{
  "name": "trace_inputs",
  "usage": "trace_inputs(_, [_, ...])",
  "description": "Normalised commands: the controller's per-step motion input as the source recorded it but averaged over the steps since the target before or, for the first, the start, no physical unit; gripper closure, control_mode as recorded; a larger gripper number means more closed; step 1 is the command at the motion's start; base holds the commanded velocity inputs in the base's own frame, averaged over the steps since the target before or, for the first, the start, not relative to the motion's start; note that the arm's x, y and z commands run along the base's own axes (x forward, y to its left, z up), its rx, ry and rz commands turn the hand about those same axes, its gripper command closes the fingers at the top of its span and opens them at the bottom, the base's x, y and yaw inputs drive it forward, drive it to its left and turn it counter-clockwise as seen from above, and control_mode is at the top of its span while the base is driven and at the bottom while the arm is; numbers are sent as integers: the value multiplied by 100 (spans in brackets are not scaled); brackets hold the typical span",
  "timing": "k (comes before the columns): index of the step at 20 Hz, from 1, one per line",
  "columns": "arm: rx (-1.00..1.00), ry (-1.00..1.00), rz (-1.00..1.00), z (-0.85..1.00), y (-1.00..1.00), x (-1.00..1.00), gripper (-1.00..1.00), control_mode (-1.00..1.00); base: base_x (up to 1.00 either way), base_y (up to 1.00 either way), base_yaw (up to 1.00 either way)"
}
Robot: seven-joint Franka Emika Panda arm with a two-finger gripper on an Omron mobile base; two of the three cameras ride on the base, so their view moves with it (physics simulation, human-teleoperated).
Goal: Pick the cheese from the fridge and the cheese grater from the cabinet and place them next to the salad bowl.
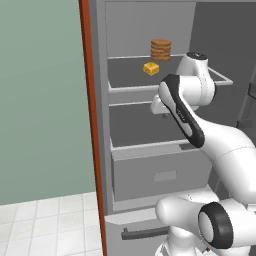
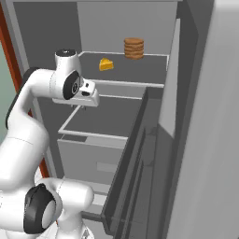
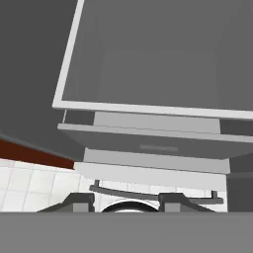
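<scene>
While the fridge stands open before the robot, a reddish-brown panel edge runs down its left side, with a green wall and white floor tiles further left. On the upper wire-edged shelf sits the cheese, a small yellow-orange block, and just behind it to the right stands a brown stack of round discs, close but apart from it. The right base view shows the same pair, cheese left of the stack.

Below that shelf, the white arm reaches toward the lower shelf, its hand pointing down in front of it. The gripper hangs well below the cheese and nearer the front, holding nothing. In the hand view its two dark fingertips stand spread apart, looking down past the lower shelf's pale rim onto the drawer and the tiled floor beyond. Right of the arm, the open fridge door with its inner racks swings outward.
</scene>
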Motion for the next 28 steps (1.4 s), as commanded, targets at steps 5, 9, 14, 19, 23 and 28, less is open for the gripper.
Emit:
trace_inputs(5, [0,-3,0,3,0,-1,-100,-100,0,0,0])
trace_inputs(9, [0,-21,-4,34,0,-14,-100,-100,0,0,0])
trace_inputs(14, [-5,-20,-15,54,0,-6,-100,-100,0,0,0])
trace_inputs(19, [-6,-29,-15,64,0,0,-100,-100,0,0,0])
trace_inputs(23, [-3,-44,-3,56,0,0,-100,-100,0,0,0])
trace_inputs(28, [0,-17,0,21,-1,16,-100,-100,0,0,0])
